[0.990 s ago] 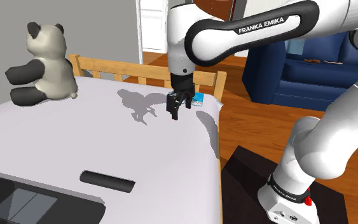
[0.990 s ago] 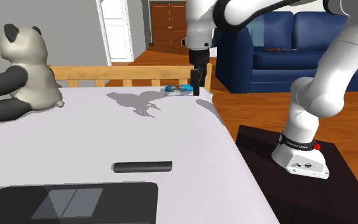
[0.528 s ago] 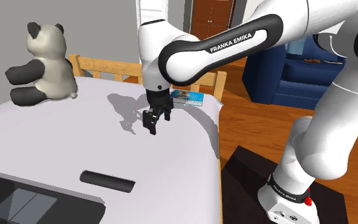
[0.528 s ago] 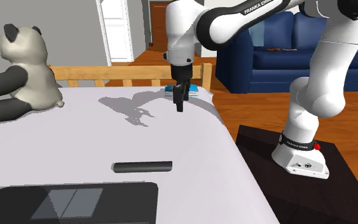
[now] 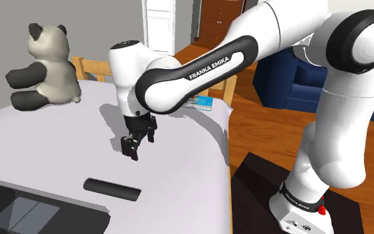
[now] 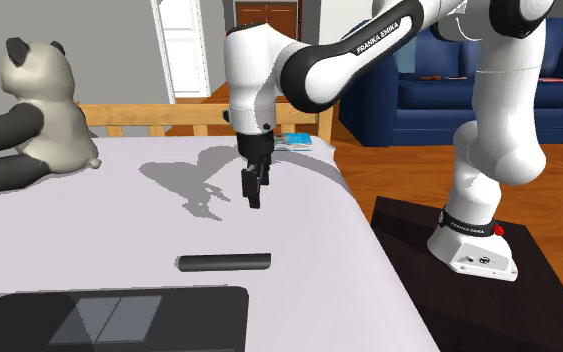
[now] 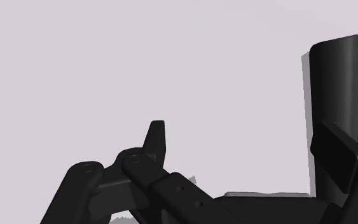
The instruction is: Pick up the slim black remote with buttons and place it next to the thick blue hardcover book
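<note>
Black end effector (image 5: 132, 150): fingers apart, empty | remote (image 5: 112, 189): on bed (image 5: 52, 143) | arm (image 5: 205, 63) lettering: FRANKA EMIKA

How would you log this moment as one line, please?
stage: pre-grasp | gripper: open, empty, above bed | remote: flat on bed, untouched | blue book: bed's far end

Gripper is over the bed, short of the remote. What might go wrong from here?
1. The remote lies flat on the bed; the open gripper may nudge it instead of clasping it.
2. The laptop lies close beside it, so an off-target descent might strike that.
3. The blue book sits near the bed's edge; the remote might slip off there.
</note>
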You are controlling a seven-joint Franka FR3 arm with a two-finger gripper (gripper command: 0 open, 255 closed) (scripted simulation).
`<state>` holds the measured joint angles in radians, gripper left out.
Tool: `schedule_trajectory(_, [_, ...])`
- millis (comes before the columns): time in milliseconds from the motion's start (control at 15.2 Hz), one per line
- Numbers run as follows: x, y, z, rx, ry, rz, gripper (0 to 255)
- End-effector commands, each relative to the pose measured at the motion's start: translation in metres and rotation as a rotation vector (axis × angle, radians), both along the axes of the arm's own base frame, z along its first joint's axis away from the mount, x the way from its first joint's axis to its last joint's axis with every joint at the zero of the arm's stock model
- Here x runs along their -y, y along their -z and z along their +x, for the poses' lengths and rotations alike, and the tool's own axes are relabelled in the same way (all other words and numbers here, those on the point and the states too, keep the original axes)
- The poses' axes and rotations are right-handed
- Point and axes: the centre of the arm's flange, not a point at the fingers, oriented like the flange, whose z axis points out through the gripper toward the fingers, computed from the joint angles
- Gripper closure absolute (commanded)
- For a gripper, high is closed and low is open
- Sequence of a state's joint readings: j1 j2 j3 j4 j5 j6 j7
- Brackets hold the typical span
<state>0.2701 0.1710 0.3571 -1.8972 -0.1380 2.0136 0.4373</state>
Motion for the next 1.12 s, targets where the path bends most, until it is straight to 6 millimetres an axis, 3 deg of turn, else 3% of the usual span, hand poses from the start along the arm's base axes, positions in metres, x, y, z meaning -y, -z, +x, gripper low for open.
schedule_trajectory(0, [-0.024, 0.009, 0.009, 0.004, -0.024, 0.001, 0])
schedule_trajectory(594, [-0.129, 0.058, 0.033, 0.022, -0.134, 0.001, 0])
schedule_trajectory(1056, [-0.13, 0.091, 0.035, 0.023, -0.138, 0.001, 0])
